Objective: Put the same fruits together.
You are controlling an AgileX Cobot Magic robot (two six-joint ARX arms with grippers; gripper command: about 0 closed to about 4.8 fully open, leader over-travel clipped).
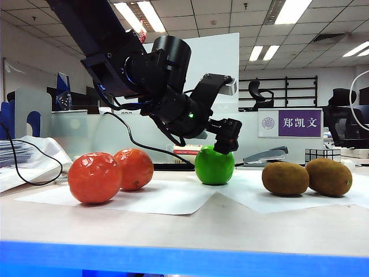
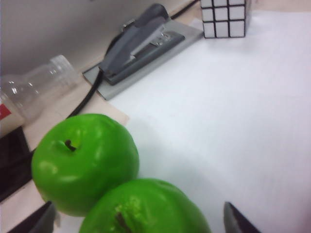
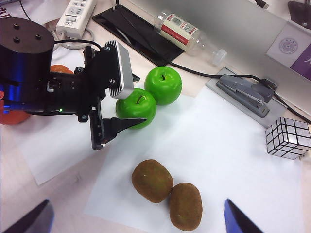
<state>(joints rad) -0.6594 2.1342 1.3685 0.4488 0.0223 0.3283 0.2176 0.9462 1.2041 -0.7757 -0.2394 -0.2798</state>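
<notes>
Two green apples (image 3: 163,85) (image 3: 136,108) sit touching on white paper. My left gripper (image 3: 133,109) reaches down over the nearer one. In the left wrist view that gripper (image 2: 138,221) is open, its fingertips (image 2: 235,221) standing clear on either side of the near apple (image 2: 146,208), with the other apple (image 2: 85,162) just beyond. From the exterior view only one apple (image 1: 214,165) shows, under the left gripper (image 1: 222,144). Two oranges (image 1: 95,178) (image 1: 135,168) lie together at the left and two kiwis (image 1: 285,178) (image 1: 328,176) at the right. My right gripper (image 3: 136,221) hangs open out of the exterior view, holding nothing.
A grey stapler (image 3: 243,92) and a mirror cube (image 3: 288,138) lie beyond the paper sheet (image 3: 218,160). A plastic bottle (image 3: 187,34), a power strip (image 3: 75,17) and a black cable (image 3: 194,70) run along the back. The left arm (image 1: 144,63) spans from the upper left.
</notes>
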